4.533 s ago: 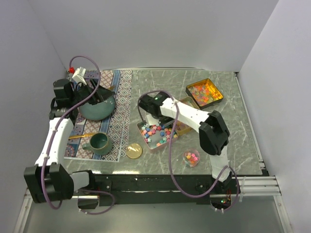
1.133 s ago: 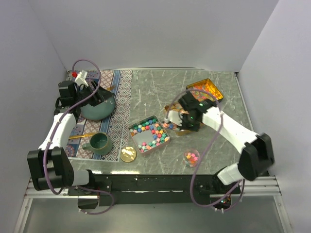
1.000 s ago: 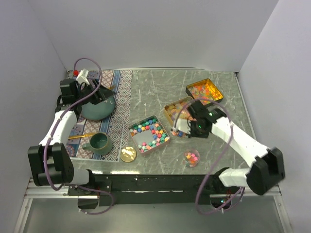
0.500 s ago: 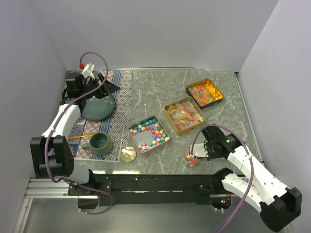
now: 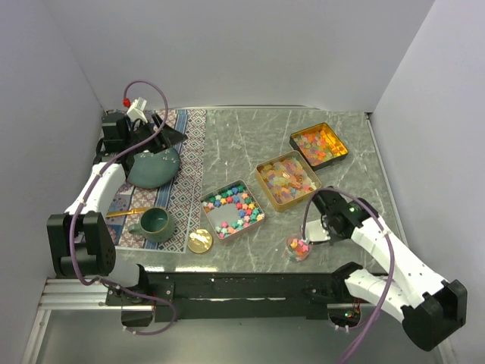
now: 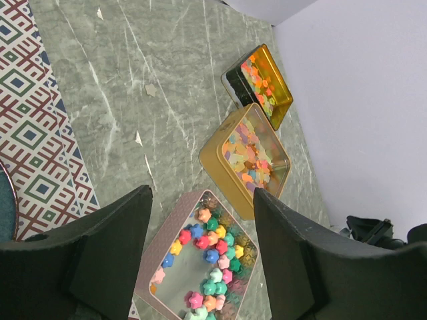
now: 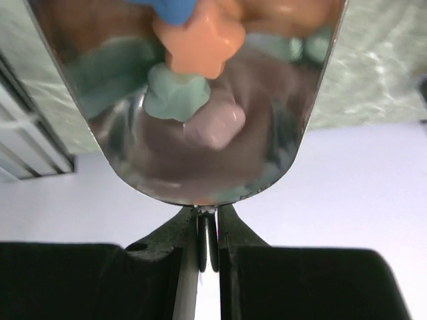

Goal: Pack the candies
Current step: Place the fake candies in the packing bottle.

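Observation:
My right gripper [image 7: 207,217] is shut on the thin handle of a shiny metal scoop [image 7: 120,153]. In the scoop lie an orange, a green and a pink star candy [image 7: 200,40]. From the top view, the right gripper [image 5: 324,227] hangs just right of a small clear cup [image 5: 298,247] holding candies. Star candies fill a pink tin [image 5: 233,208] [image 6: 203,267]. Gummy ones fill a gold tin [image 5: 288,180] [image 6: 250,157]. My left gripper [image 5: 163,136] [image 6: 200,220] is open and holds nothing, high above the teal bowl [image 5: 151,168].
An orange tin [image 5: 319,144] [image 6: 262,83] of candies sits at the back right. A patterned mat [image 5: 186,152] carries the bowl and a teal mug [image 5: 155,222]. A round gold lid [image 5: 200,240] lies near the front. One stray candy [image 6: 151,90] lies on the marble.
The right arm swung from the pink tin to the near side beside the small clear cup, then shifted slightly back. The left gripper sank a little over the bowl.

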`<act>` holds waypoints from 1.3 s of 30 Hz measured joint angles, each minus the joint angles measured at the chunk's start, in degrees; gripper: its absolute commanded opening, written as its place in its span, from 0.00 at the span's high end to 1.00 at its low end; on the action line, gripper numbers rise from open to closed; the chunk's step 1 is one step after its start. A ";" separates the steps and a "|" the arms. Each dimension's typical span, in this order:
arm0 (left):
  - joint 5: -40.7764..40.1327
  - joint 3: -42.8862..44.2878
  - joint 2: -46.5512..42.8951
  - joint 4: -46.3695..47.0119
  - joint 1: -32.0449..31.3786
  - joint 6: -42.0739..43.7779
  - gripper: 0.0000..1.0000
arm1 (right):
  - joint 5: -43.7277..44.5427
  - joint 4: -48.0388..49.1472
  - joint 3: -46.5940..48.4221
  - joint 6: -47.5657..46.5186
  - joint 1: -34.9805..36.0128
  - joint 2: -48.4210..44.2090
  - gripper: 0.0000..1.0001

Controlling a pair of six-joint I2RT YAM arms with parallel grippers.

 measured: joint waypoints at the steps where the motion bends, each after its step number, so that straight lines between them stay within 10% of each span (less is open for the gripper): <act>1: 0.02 -0.02 -0.02 0.07 0.00 0.00 0.32 | 0.52 0.00 1.22 -0.46 0.02 0.85 1.00; 13: 0.17 -1.99 -2.16 1.49 0.02 -0.13 0.31 | 7.78 -3.39 5.22 -10.10 3.67 4.35 1.00; 39: 0.22 -3.02 -3.52 3.69 0.81 -1.66 0.31 | 12.35 -5.46 8.79 1.57 14.40 12.85 1.00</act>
